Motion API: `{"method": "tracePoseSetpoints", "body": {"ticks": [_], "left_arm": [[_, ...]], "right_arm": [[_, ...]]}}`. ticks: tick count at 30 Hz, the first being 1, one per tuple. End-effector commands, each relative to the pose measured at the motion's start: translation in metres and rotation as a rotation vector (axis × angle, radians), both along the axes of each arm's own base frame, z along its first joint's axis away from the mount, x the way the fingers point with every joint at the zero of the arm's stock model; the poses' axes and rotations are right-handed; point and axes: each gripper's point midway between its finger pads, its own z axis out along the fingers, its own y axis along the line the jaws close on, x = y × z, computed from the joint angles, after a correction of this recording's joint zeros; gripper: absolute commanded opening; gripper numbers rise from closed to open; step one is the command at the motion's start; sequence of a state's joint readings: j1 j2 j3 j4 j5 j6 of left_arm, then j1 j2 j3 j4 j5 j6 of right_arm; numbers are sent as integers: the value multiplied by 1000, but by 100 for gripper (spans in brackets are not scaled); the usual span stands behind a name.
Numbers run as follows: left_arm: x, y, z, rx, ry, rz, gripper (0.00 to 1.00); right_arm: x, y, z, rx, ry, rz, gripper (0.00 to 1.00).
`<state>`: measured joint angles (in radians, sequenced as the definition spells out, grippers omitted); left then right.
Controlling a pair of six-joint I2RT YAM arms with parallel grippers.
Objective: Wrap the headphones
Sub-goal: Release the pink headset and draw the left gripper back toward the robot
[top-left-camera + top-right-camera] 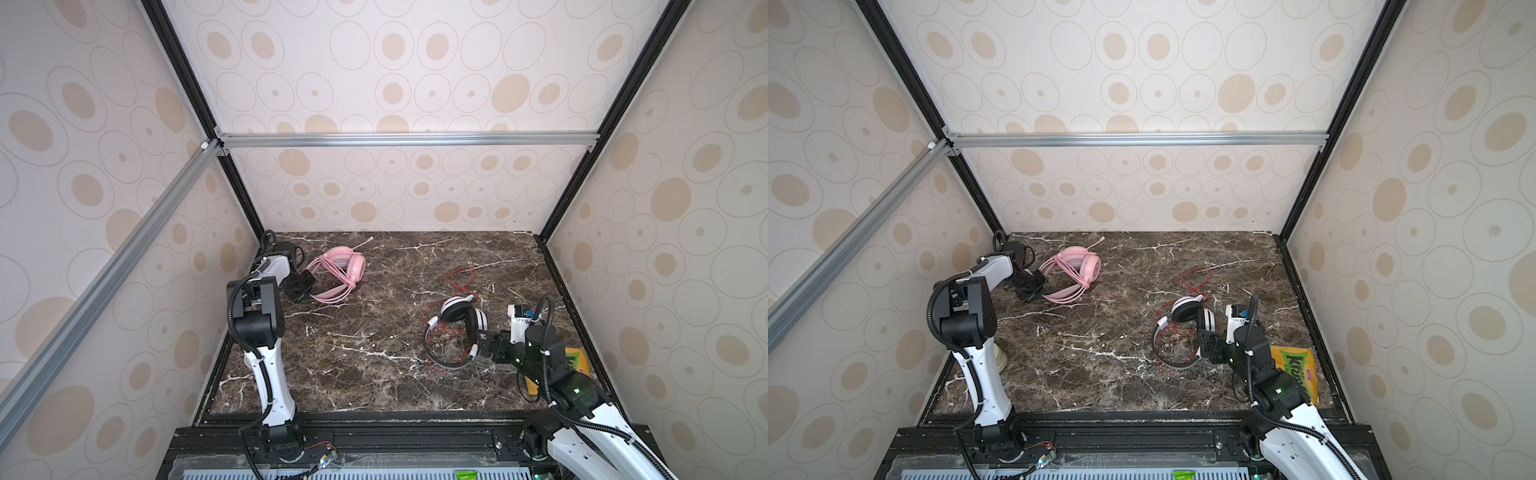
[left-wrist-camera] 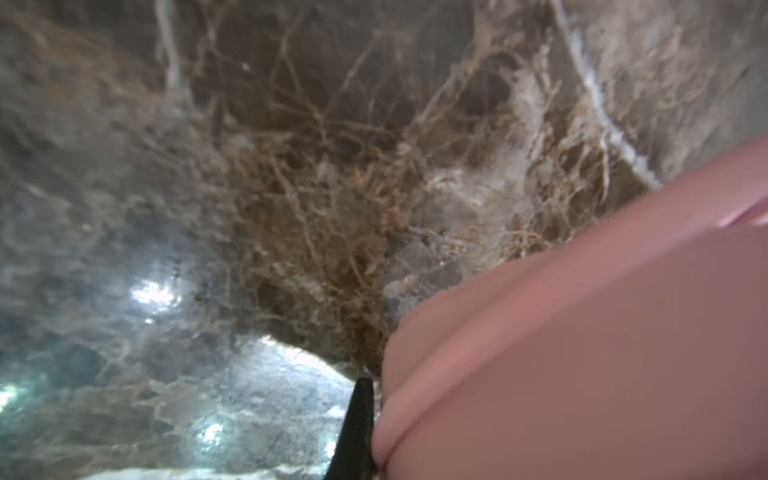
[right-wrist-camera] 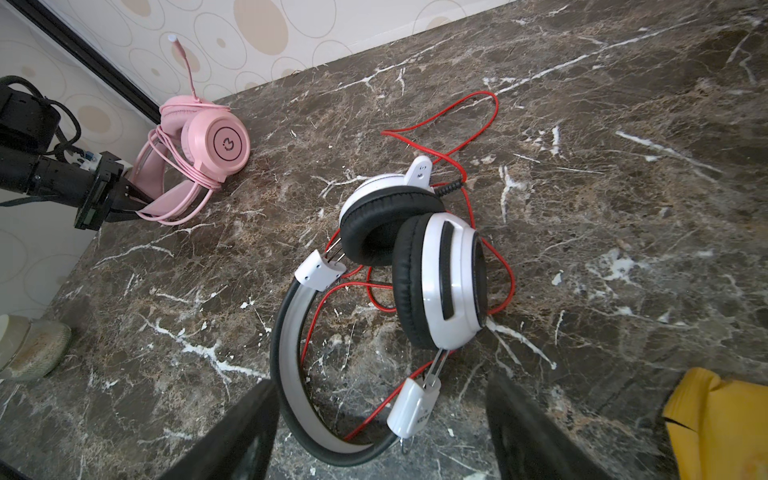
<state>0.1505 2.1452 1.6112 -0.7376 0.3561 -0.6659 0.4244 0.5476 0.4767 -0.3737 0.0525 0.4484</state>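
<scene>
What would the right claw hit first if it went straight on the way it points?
Most likely the white-and-black headset: its headband and white slider lie just ahead of the open right claw. Whether it is low enough to touch them is unclear.

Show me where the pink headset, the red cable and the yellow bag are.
pink headset (image 3: 226, 143), right wrist view, round outer face of ear cup.
red cable (image 3: 494, 99), right wrist view, top bend of its far loop.
yellow bag (image 1: 1293, 365), in a top view, green printed face.
</scene>
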Motion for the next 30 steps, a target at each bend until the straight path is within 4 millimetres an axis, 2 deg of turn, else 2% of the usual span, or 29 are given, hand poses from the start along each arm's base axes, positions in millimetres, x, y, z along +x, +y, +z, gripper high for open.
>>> {"method": "tracePoseSetpoints", "body": {"ticks": [1,8,12,17,20,24,27,28,30], "left_arm": [[7,0,-3,-22,-33,-10,4],[10,2,-9,-26,-30,-14,12],[13,3,-10,-24,-28,-19,24],[15,0,-10,-45,-41,-21,26],[20,-3,-7,-58,-60,-30,35],[32,-6,-1,-86,-93,-35,37],[43,-21,8,-157,-149,-37,39],[48,-27,12,-168,-167,-42,46],[54,-40,16,-187,-188,-58,47]], "right_arm": [[1,0,-2,6,6,-8,81],[2,2,-2,6,14,5,82],[2,2,-3,4,18,4,82],[3,3,-4,0,26,4,84],[5,4,-5,-6,36,10,85],[6,5,-6,-11,48,14,87],[6,5,-7,-14,55,11,92],[7,5,-6,-13,55,8,93],[8,5,-7,-15,60,4,93]]}}
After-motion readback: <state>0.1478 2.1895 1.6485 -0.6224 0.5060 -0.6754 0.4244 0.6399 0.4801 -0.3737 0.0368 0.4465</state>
